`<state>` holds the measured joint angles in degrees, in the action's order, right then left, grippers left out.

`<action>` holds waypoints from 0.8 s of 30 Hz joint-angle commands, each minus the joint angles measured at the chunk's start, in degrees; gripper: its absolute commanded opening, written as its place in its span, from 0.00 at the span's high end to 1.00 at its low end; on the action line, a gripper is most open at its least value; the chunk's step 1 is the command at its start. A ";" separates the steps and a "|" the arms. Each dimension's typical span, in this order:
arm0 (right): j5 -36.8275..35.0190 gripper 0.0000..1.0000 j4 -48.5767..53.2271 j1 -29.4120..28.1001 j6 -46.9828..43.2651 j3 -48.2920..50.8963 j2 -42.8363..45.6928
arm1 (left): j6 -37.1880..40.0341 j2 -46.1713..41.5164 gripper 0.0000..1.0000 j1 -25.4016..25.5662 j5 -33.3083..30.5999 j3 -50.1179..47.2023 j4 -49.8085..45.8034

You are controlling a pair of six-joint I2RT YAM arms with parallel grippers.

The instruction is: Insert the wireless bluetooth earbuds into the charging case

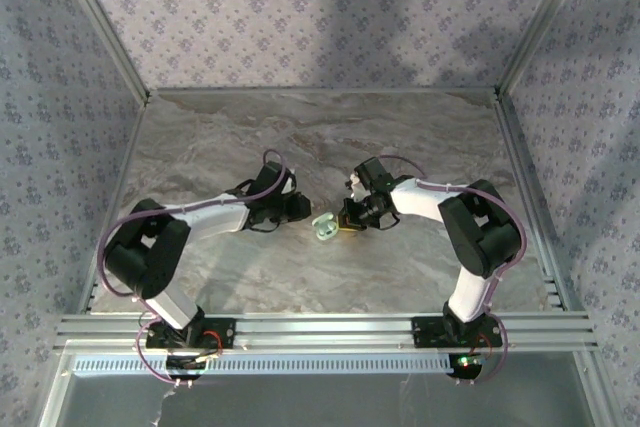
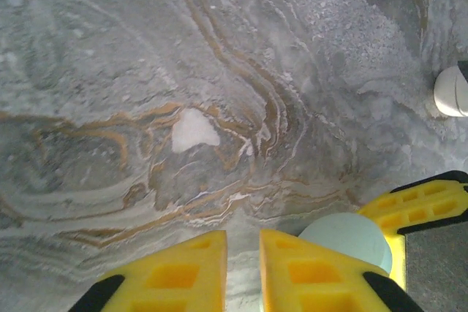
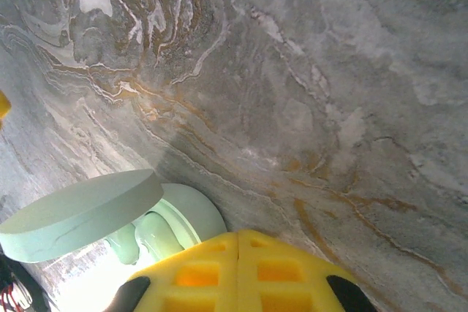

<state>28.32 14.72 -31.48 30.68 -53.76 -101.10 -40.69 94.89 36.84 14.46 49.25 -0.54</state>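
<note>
Top view: mint-green charging case sits mid-desk between the two arms, left pincer just beside it on one side, right pincer right up against the other. Jaw gaps and earbuds are too small to tell at this range. Left wrist: left pincer is narrow, just a slit between the yellow pads, nothing visible in it. Case dome sits low right, with one of the right arm's yellow fingers touching or just beside it. White rounded piece cut off at the right edge, could be one of the earbuds, can't tell. Right wrist: right pincer is fully closed on nothing, pads flush, parked next to the open case. Lid is hinged up; wells show pale rounded shapes, can't tell whether earbuds are seated or the sockets are bare. Handling call: earbuds should be very light, hard, slick and rounded, so they'd likely squirt out of a hard pinch. Take each across the widest part of the body, low force, pads centred. Case looks light too and may skate on the smooth desk, so brace the base, not the lid
</note>
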 commanded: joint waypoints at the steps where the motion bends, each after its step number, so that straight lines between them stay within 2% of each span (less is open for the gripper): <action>1: -0.37 0.95 0.77 0.24 1.12 1.51 2.49 | 1.49 1.80 0.85 -0.13 2.93 3.06 -0.78; 12: 1.41 0.95 -4.55 -0.67 6.25 7.58 8.45 | 1.51 4.69 0.88 0.16 4.85 4.27 -0.61; 24: 1.92 0.96 -8.43 -1.83 9.05 7.88 5.89 | 1.32 5.79 0.88 0.42 5.31 4.50 -0.34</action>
<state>29.41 7.27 -33.04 38.41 -46.63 -94.17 -40.05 99.70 36.86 18.70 52.05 -0.82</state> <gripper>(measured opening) 0.053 0.117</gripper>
